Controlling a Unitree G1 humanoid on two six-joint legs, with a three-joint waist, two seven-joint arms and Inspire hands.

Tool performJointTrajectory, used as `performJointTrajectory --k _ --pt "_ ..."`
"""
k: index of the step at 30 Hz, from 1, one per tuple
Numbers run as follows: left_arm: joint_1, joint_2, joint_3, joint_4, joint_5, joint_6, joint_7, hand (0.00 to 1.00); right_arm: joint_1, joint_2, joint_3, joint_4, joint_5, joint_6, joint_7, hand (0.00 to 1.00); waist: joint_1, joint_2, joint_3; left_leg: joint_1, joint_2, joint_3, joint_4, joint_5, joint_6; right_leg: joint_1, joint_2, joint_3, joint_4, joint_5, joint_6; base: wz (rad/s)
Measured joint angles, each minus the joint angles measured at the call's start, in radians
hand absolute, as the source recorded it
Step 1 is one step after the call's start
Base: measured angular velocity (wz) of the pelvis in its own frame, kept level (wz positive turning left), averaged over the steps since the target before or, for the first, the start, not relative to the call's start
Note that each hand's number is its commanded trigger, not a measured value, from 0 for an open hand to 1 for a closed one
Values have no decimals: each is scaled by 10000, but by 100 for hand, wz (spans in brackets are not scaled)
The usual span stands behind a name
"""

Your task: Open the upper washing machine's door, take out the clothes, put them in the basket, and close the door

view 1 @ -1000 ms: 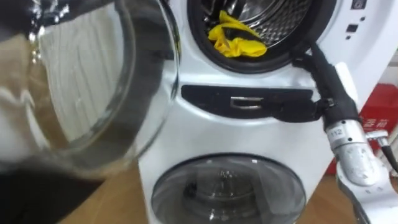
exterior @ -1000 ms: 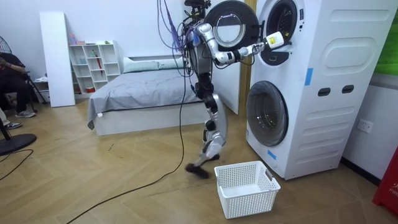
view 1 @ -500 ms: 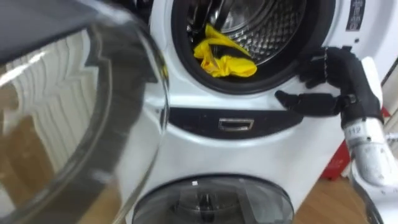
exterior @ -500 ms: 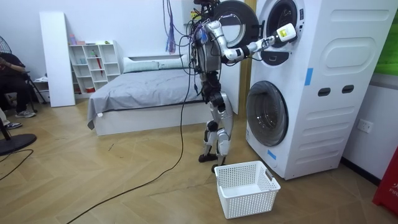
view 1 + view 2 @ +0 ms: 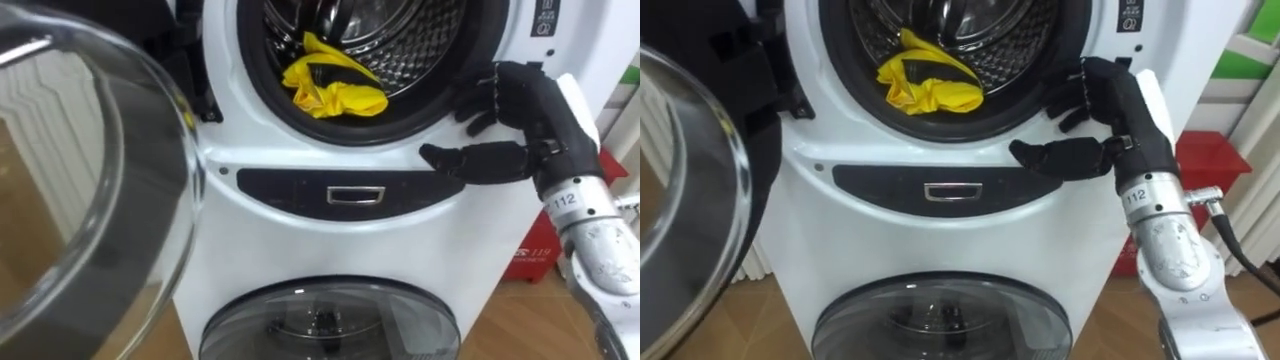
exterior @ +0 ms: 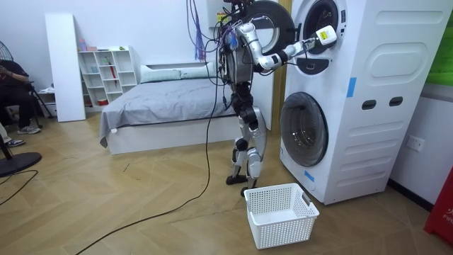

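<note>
Yellow cloth [image 5: 330, 88] lies bunched at the front lip of the upper washing machine's drum [image 5: 425, 50], untouched; my right hand [image 5: 540, 115] sits at the opening's right rim, fingers loosely spread, holding nothing.

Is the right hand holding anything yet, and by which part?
Nothing is held. The right hand is open at the rim of the drum; the yellow cloth lies inside, apart from it.

Bedroom here, pale wood floor [image 6: 141, 219] laid in herringbone.
Grey bed [image 6: 159, 103] at nine o'clock, white shelf [image 6: 106, 74] at ten, plain white wall [image 6: 141, 28] behind.
</note>
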Motion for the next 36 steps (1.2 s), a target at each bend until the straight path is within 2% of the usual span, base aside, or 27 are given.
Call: performJointTrajectory --k 5,9,13,15,17,20,23,27,32,34,36 --pt "-7 131 21 142 -26 -2 -220 0 0 -6 164 -870 -466 563 815 0 88 -48 -28 -16 92 175 -35 -14 -102 -116 190 159 5 -18 -167 -11" --pt "-11 197 4 195 -110 -28 -237 0 0 -148 506 -1410 -986 681 1432 0 89 -146 -76 -10 161 151 -71 8 -223 -121 268 128 -7 -44 -292 -3" --pt "-4 227 5 197 -118 -55 -241 0 0 -565 628 -1824 -1055 1006 2126 0 89 -225 -82 89 265 153 -89 20 -287 61 376 104 -193 -17 -376 0" --pt "-11 229 19 197 -114 -99 -251 0 0 -690 627 -1948 -1109 1016 2476 0 82 -280 -82 151 275 173 -188 54 -340 70 395 121 -202 -20 -403 -2" --pt "-62 302 47 273 -109 -241 -250 0 0 -802 650 -2354 -1552 1213 3019 0 86 -409 -67 195 299 223 -280 81 -381 68 438 154 -219 -23 -449 -4" --pt "-264 360 71 435 -111 -247 -250 0 0 -787 1051 -2854 -1618 1217 3909 0 200 -564 -88 223 365 242 -307 101 -429 150 513 155 -375 31 -530 0" --pt "-465 353 68 633 -113 -322 -250 0 0 -776 1656 -3319 -1334 1192 4784 0 419 -593 -99 355 419 241 -361 87 -466 340 560 115 -523 47 -559 5" --pt "-560 346 68 754 -112 -413 -249 0 -12 -745 1889 -3586 -1061 1058 5661 0 604 -623 -99 386 409 124 -385 64 -497 487 566 93 -694 106 -580 12" --pt "-570 354 78 860 -132 -441 -249 0 -123 -734 1909 -3613 -768 851 6523 0 810 -598 -53 374 397 28 -413 13 -417 568 541 98 -840 143 -485 5" --pt "-578 353 78 914 -116 -458 -249 0 -234 -730 1907 -3620 -470 773 6678 0 819 -589 7 363 392 36 -420 -9 -402 567 543 108 -831 150 -472 0" --pt "-640 352 78 1063 -108 -494 -250 0 -256 -711 1907 -3655 -85 680 6788 0 849 -566 33 365 368 38 -472 -19 -398 563 551 117 -839 152 -457 0"
